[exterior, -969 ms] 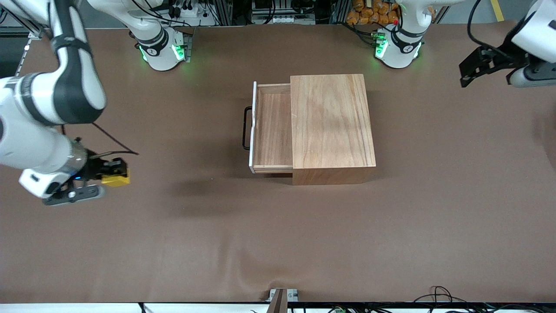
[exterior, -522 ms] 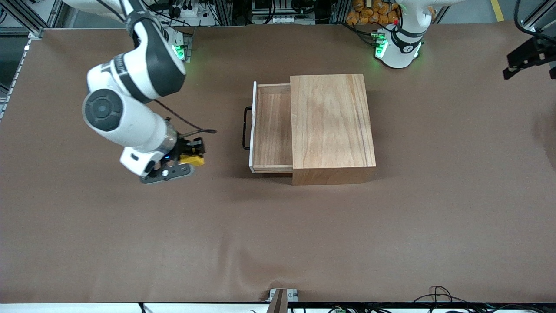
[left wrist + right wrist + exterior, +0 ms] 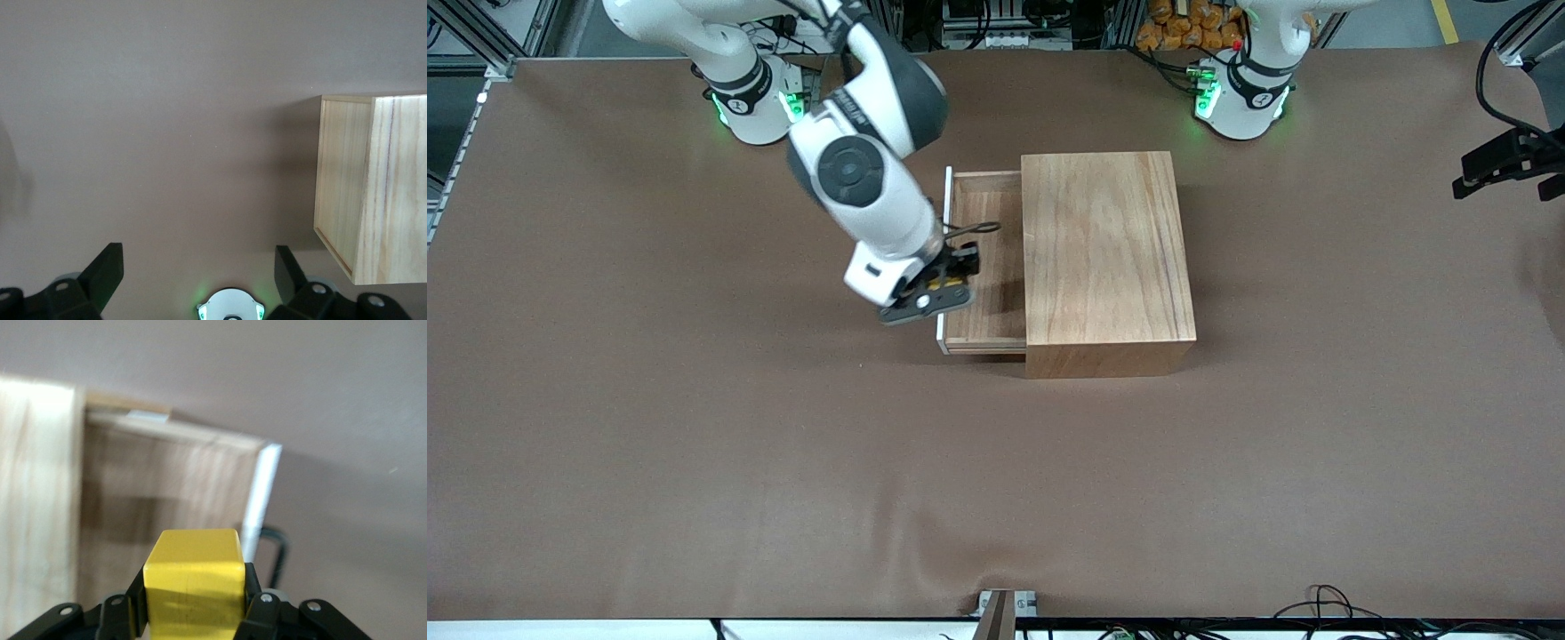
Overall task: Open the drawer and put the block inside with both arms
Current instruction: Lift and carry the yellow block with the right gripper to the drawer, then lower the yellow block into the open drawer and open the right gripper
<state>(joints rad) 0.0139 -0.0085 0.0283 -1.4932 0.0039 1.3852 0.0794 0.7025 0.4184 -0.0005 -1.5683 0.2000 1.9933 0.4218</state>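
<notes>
The wooden box [image 3: 1107, 249] stands mid-table with its drawer [image 3: 987, 267] pulled out toward the right arm's end, white front panel [image 3: 260, 493] and black wire handle [image 3: 280, 553] showing. My right gripper [image 3: 943, 286] is shut on the yellow block [image 3: 195, 583] and holds it over the drawer's front edge; only a sliver of the block [image 3: 937, 286] shows in the front view. My left gripper [image 3: 1498, 164] is open and empty, up in the air at the left arm's end of the table, away from the box [image 3: 370, 187].
The brown table mat [image 3: 783, 462] spreads around the box. The arms' green-lit bases [image 3: 1240, 93] stand along the edge farthest from the front camera. Cables lie at the edge nearest that camera [image 3: 1325, 604].
My right gripper has carried the yellow block from the right arm's end of the table across to over the open drawer. My left gripper has shifted slightly at the table's end.
</notes>
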